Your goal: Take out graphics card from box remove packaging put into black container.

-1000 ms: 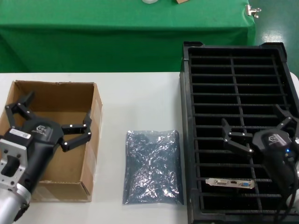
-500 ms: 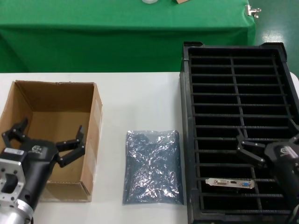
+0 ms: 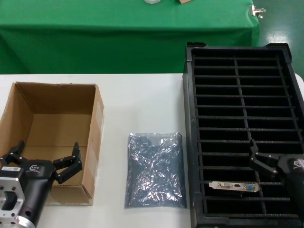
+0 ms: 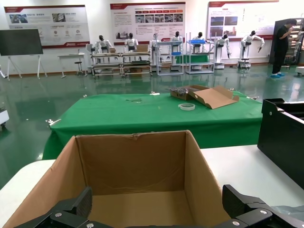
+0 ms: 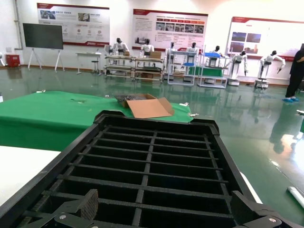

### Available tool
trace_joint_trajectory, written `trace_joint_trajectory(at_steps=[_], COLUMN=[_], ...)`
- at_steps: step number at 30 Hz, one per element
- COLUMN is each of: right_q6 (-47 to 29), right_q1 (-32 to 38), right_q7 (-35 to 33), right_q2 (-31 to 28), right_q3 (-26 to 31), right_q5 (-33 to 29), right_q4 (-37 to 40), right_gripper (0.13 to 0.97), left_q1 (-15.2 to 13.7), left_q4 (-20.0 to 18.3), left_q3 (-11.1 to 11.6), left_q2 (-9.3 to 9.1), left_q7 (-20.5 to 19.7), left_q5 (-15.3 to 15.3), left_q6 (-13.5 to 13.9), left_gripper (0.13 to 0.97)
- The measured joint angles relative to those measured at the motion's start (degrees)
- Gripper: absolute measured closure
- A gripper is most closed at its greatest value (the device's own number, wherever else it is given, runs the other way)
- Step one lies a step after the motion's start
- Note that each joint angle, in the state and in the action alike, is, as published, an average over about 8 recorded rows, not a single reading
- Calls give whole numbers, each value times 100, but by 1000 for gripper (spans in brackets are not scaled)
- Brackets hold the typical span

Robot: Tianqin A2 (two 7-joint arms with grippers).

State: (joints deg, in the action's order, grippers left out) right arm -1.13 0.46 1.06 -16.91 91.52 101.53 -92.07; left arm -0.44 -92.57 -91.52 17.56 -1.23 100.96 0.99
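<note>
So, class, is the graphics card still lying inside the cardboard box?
No, the box is empty; the graphics card sits in a slot of the black container.

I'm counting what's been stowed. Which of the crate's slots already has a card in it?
Only one: a slot in the left column of the black container, second from its near end. The graphics card stands there, silver bracket up; all other visible slots are empty.

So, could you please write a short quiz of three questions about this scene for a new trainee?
1. True or false: the graphics card stands in a slot of the black container.
2. What lies on the table between the box and the container? A) tape B) the packaging C) a cable
3. Are the left gripper and right gripper open or shut?

Key: 1 true; 2 B; 3 both open, holding nothing.
</note>
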Motion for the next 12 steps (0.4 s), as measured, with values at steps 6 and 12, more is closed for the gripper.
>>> trace_joint_trajectory(at_steps=[6,12], right_q6=[5,5], right_q1=[-2,-2], right_q7=[-5,-5], right_q2=[-1,-1], right_q3=[1,1], right_q5=[8,8], right_q4=[2,2], right_gripper=[129,129], left_q1=[2,2], left_q4=[4,4], left_q3=[-1,-1], left_q2=[-2,-2], left_q7=[5,6], left_q5=[10,10], left_q6=[-5,-5], left_gripper=[132,132])
